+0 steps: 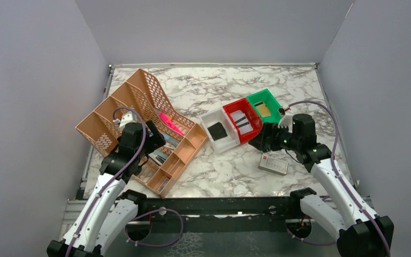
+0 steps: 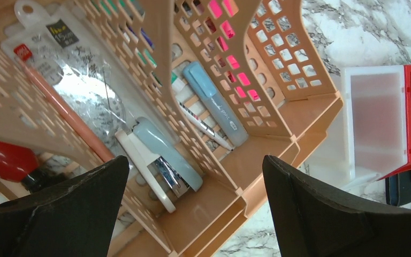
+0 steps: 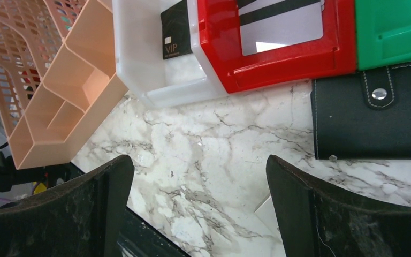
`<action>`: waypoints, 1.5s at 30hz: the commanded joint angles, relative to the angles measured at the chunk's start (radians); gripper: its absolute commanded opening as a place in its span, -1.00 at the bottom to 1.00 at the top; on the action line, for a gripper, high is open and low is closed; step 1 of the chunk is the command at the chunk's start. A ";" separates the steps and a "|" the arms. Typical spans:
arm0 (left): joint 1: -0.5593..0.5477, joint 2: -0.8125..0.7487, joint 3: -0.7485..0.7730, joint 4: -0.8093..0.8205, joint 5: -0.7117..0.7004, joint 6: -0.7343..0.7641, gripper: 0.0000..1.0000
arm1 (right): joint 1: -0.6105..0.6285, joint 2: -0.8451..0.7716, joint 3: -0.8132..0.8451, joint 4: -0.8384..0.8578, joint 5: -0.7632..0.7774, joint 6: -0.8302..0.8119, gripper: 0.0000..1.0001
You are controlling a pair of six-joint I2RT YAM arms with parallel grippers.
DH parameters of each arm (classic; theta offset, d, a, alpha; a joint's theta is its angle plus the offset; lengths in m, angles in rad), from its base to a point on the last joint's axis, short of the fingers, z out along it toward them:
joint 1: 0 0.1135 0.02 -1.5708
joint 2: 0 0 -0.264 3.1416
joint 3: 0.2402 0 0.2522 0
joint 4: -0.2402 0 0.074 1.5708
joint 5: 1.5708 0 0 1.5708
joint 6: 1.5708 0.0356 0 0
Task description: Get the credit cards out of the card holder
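**Jaws spread wide on both arms, nothing gripped; card holder lies on the counter by the green bin**

Left jaws stand fully apart with nothing between them. They hang over the peach desk organizer at the left of the marble counter. The left wrist view looks down between the two black fingers into the organizer's slots. A pale blue stapler lies there, with a pale blue marker in the next slot to its right.

Three open bins sit in a row right of the organizer, each touching the next. The white bin holds a black card marked VIP. The red bin holds white cards with black stripes. The green bin holds a tan-gold card.

The card holder lies flat on the counter, butted against the near side of the green bin. Its black stitched face and metal snap stud are turned up. In the top view the right wrist hides it.

Right jaws are likewise released and hold nothing. They hover over bare marble just in front of the red bin, with the card holder off to their right. A white box with a red mark lies on the counter nearer the arm bases.
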 commanded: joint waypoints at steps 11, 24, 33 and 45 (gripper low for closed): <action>0.018 0.182 -0.070 0.218 0.056 -0.173 0.89 | -0.017 0.010 -0.051 -0.028 -0.087 0.075 0.99; 0.113 0.552 0.070 0.468 0.062 -0.140 0.87 | -0.019 0.040 -0.056 -0.024 -0.088 0.077 0.99; 0.248 0.671 0.114 0.547 0.101 -0.181 0.86 | -0.019 0.061 -0.055 -0.016 -0.085 0.074 0.99; 0.321 0.753 0.173 0.637 0.355 -0.199 0.90 | -0.019 0.089 -0.050 -0.015 -0.092 0.071 0.99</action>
